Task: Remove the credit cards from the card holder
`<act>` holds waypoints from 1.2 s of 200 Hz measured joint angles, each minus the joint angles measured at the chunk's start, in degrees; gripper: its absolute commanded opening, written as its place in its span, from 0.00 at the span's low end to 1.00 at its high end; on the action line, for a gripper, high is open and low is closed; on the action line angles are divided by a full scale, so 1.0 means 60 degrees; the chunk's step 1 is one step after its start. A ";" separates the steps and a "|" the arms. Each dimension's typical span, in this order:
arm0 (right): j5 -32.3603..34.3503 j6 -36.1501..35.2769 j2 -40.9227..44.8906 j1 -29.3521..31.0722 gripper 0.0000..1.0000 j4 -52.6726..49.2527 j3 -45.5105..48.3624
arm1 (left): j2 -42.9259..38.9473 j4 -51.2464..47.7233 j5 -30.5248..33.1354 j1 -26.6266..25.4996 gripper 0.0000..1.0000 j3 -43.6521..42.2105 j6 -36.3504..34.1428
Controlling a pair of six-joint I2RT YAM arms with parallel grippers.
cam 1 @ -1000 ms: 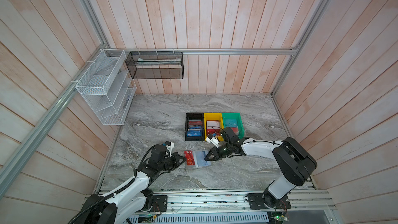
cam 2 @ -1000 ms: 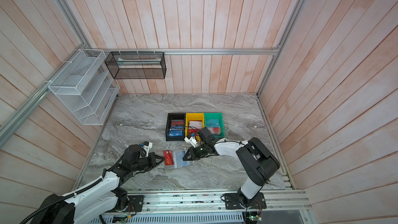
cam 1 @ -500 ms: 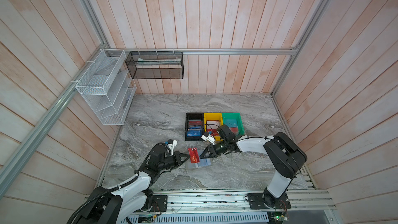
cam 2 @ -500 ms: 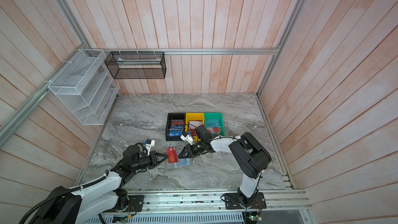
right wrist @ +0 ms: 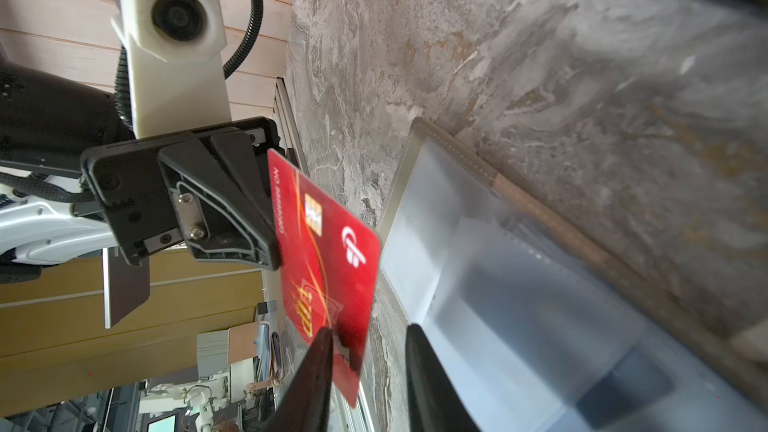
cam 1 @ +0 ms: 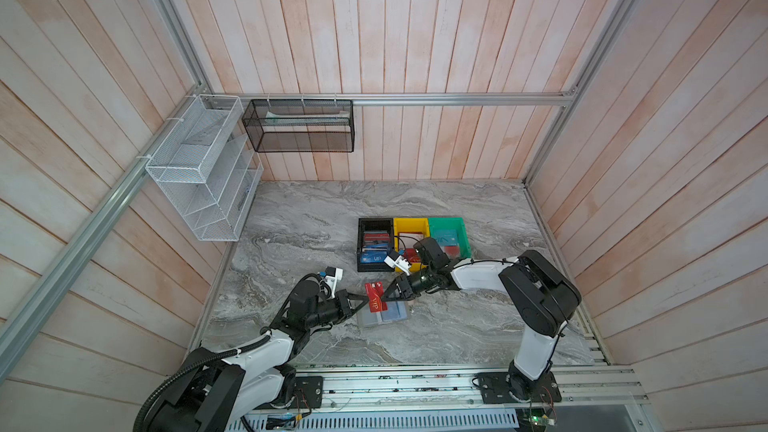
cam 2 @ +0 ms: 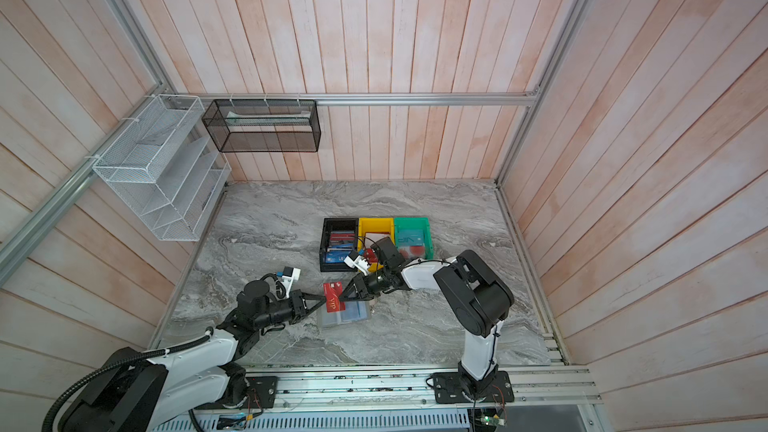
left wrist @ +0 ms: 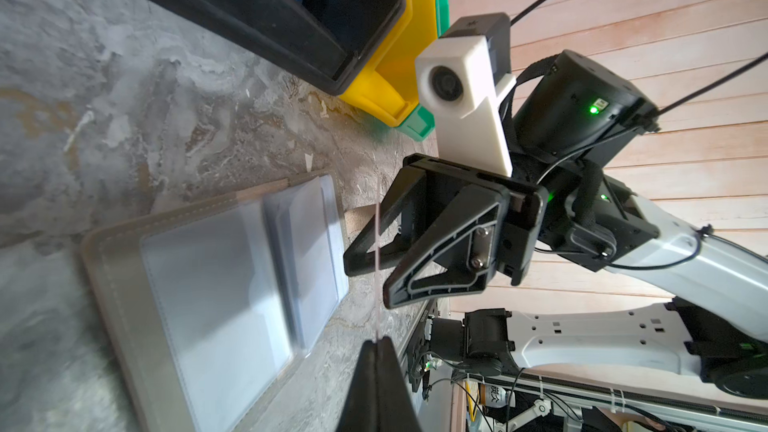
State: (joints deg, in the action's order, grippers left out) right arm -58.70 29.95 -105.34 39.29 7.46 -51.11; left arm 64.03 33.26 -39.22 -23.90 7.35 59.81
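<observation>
**A:** What has the left gripper (cam 1: 366, 303) got?

**B:** Its jaws are clamped on one edge of the red card (right wrist: 324, 251). The card sticks out ahead of the fingertips, tilted and clear of the table.

**A:** And the right gripper (right wrist: 370, 332)?

**B:** It faces the left one from the card's far side with its jaws apart. The card's free corner sits between them, close to one finger. I cannot tell whether it touches, but nothing is gripped there.

**A:** How will the card handle?

**B:** It looks light, thin and stiff with a little spring, and it is glossy, so probably slippery. I'd pinch it flat across both faces, well in from the edge. A corner grip could let it pivot or slide out.

**A:** And the arms?

**B:** Both reach low and nearly level, fingertips pointing at each other and almost meeting.

**A:** Where is the card holder (cam 1: 384, 314)?

**B:** Just below both grippers, lying open on the marble table (cam 1: 457, 326). I cannot tell whether its pockets hold more cards.
</observation>
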 measured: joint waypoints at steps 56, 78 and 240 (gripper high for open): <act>-0.0401 0.0244 0.0004 0.0007 0.00 0.0477 0.0000 | 0.0783 0.0273 0.0047 -0.0044 0.00 0.0004 0.0007; -0.0492 0.0277 0.0007 0.0036 0.00 0.0535 0.0007 | 0.0991 0.0270 0.0055 -0.0055 0.05 0.0004 0.0011; 0.4911 -0.5501 0.0787 -0.1756 0.00 -0.8371 -0.6655 | 0.2204 -0.1475 0.0109 -0.0087 0.42 0.1647 -0.0765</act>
State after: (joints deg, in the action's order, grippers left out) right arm -29.23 -3.05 -100.62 28.75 -42.76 -91.05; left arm 77.25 24.40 -38.57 -24.43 17.23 55.22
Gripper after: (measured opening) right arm 0.047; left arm 0.417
